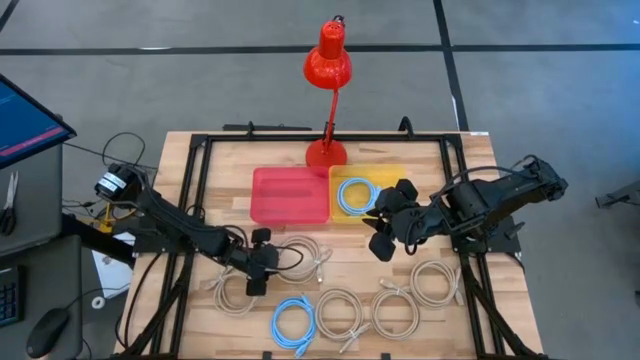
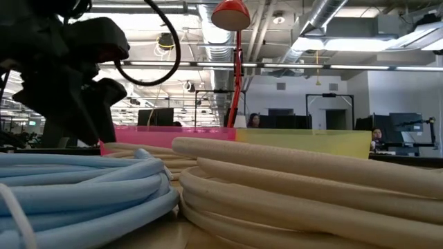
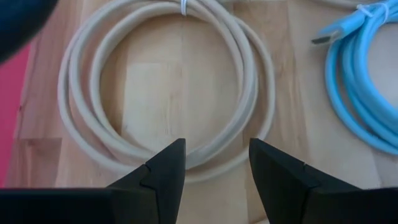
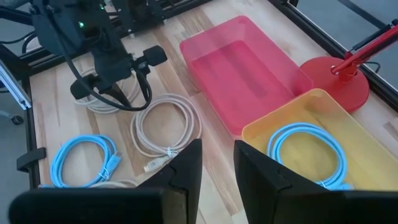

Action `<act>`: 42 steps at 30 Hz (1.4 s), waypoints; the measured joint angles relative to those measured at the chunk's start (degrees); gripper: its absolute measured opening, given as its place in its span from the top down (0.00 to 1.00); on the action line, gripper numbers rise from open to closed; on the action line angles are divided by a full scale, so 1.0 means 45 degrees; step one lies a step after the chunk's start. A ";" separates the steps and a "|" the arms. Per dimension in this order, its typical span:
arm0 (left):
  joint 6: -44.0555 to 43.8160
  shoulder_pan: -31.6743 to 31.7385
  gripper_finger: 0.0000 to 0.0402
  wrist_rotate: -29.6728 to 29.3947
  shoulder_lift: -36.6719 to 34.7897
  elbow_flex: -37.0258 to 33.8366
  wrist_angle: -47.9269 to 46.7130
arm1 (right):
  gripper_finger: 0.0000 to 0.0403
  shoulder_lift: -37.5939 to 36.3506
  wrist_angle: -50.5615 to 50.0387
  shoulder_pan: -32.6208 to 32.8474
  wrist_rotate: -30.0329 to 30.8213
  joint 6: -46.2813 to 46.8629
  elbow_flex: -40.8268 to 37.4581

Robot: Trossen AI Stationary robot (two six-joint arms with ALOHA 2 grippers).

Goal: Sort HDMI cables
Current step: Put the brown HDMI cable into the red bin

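Observation:
Several beige cable coils lie flat on the wooden table. One beige coil (image 1: 233, 292) (image 3: 161, 87) lies under my left gripper (image 1: 255, 272) (image 3: 216, 146), which is open and points down, its fingertips either side of the coil's nearest arc (image 3: 214, 163); I cannot tell whether they touch it. A second beige coil (image 1: 306, 256) (image 4: 165, 127) lies beside it. One blue coil (image 1: 293, 322) (image 3: 364, 93) lies near the front edge, another blue coil (image 1: 357, 195) (image 4: 308, 152) inside the yellow tray. My right gripper (image 1: 383, 225) (image 4: 216, 149) hangs open and empty above the table beside that tray.
A pink tray (image 1: 290, 195) (image 4: 239, 68) and a yellow tray (image 1: 390, 178) (image 4: 292, 115) stand side by side at the table's middle, with a red desk lamp (image 1: 327, 155) behind them. Three more beige coils (image 1: 338, 312) (image 1: 397, 312) (image 1: 435, 283) lie front right. A black frame borders the table.

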 joint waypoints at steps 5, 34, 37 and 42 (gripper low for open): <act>0.0706 0.0079 0.56 0.0007 0.0671 -0.0130 0.0590 | 0.79 0.0000 0.0001 -0.0024 0.0000 0.0102 0.0000; -0.1947 0.0024 0.96 0.0580 -0.1388 -0.0115 0.2000 | 0.79 0.0000 -0.0115 -0.0083 0.0397 -0.0010 0.0000; -0.2092 -0.0148 0.96 0.0357 -0.2373 0.0134 0.2042 | 0.79 0.0000 -0.0130 -0.0113 0.0555 -0.0039 0.0000; -0.1441 -0.0450 0.96 -0.1307 -0.3674 0.0644 0.2108 | 0.79 0.0000 -0.0144 -0.0271 0.0675 -0.0041 0.0000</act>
